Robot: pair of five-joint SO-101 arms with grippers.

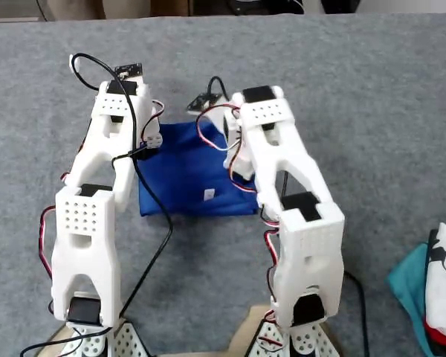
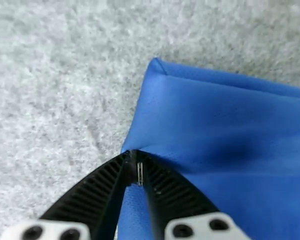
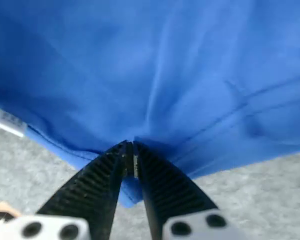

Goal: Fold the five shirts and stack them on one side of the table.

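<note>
A blue shirt [image 1: 189,175] lies partly folded on the grey table between my two arms. My left gripper [image 2: 136,161] is shut on the shirt's [image 2: 225,150] left edge, its black fingers [image 2: 100,190] pinching the cloth. My right gripper [image 3: 130,150] is shut on the shirt's [image 3: 155,75] right edge, with fabric bunched between the fingers [image 3: 160,185]. A small white label [image 1: 209,195] shows near the shirt's front edge. More shirts [image 1: 435,286], teal, white and red, sit piled at the table's right edge.
The grey felt table top [image 1: 372,104] spreads wide at the back and on the right. Black and red cables [image 1: 152,245] hang along both arms. The arm bases stand at the front edge.
</note>
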